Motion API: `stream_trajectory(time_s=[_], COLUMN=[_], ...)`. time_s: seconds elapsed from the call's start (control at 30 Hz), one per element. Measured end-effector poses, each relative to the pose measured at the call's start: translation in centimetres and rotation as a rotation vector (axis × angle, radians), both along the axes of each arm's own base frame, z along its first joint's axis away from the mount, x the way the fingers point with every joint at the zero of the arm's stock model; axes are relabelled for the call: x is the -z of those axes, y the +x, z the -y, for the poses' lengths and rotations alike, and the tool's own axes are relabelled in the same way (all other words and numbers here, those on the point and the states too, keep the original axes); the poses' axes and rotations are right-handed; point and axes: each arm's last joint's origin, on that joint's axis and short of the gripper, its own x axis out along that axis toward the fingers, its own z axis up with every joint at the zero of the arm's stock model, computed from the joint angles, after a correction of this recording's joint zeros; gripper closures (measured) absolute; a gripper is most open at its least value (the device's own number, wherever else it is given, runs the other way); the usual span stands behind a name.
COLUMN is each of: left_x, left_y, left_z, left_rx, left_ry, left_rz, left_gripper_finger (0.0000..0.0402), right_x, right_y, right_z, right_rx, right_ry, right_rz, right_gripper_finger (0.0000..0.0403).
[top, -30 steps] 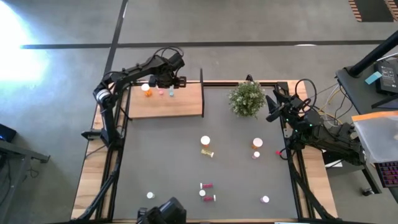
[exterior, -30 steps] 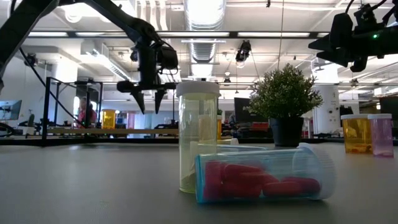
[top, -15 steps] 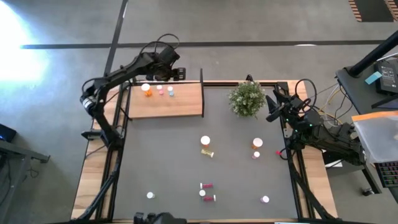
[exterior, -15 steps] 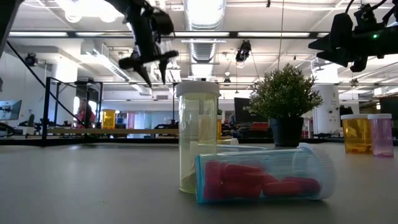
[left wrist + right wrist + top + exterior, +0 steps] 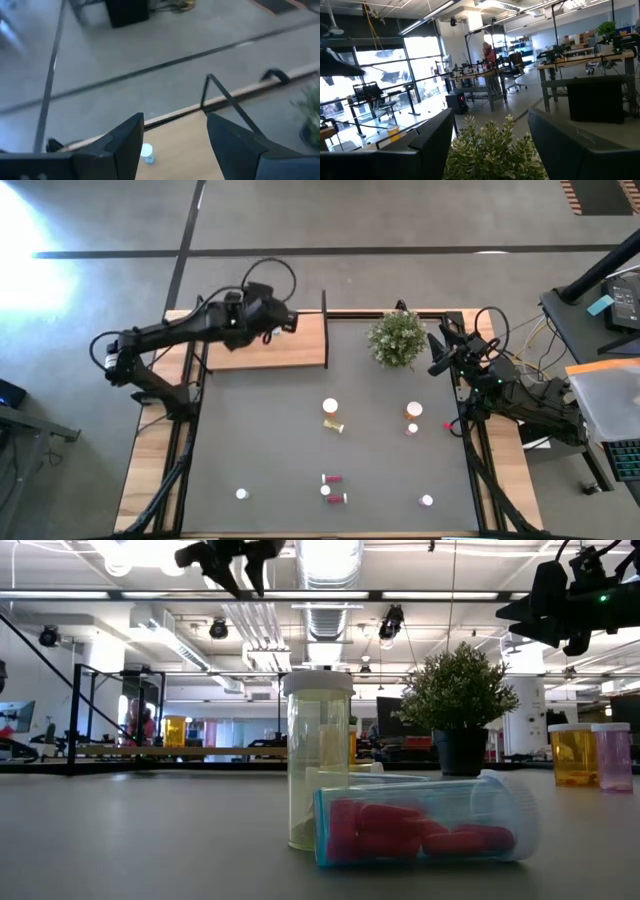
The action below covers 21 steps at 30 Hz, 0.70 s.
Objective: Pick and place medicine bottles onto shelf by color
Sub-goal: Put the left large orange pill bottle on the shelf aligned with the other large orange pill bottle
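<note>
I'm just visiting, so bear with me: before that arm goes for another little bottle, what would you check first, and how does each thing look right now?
1. Left gripper empty: ok, fingers apart with nothing between them.
2. Left gripper clear of the shelf: ok, the low view shows it raised high.
3. Bottles already on the shelf upright: cannot tell, the arm hides them from above; the wrist view shows only one pale blue bottle.
4. Bottles left to fetch: ok, several are on the mat, including an upright yellow bottle.
5. Lying red bottle: not ok for an easy pick, it is on its side.
6. Right gripper out of the way: ok, open beside the potted plant.
</note>
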Motion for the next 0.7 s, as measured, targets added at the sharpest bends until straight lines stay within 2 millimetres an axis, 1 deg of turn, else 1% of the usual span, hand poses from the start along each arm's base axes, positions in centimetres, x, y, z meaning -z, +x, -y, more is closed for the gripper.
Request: stream_trajectory(time_s=[0.1, 0.23, 0.43, 0.57, 0.7], left_x=[-0.2, -0.7, -1.4, -1.4, -1.4], left_y=[-0.5, -1.1, -2.9, -3.7, -4.0], left_z=[1.5, 3.0, 4.8, 6.2, 8.2], left_rx=[0.087, 0.177, 0.358, 0.482, 0.639], left_ry=[0.012, -0.02, -0.141, -0.232, -0.338], left_rz=[-0.083, -0.08, -0.064, -0.075, -0.06], left_gripper_finger=[0.0201, 0.0201, 0.0201, 0.0201, 0.0201], right_x=[0.0, 0.0, 0.0, 0.0, 0.0], right_y=[0.0, 0.0, 0.0, 0.0, 0.0], right_z=[0.0, 0.0, 0.0, 0.0, 0.0], right_rx=[0.0, 0.0, 0.0, 0.0, 0.0], right_ry=[0.0, 0.0, 0.0, 0.0, -0.001], right_rz=[0.0, 0.0, 0.0, 0.0, 0.0], right_gripper_finger=[0.0154, 0.0154, 0.0154, 0.0154, 0.0154])
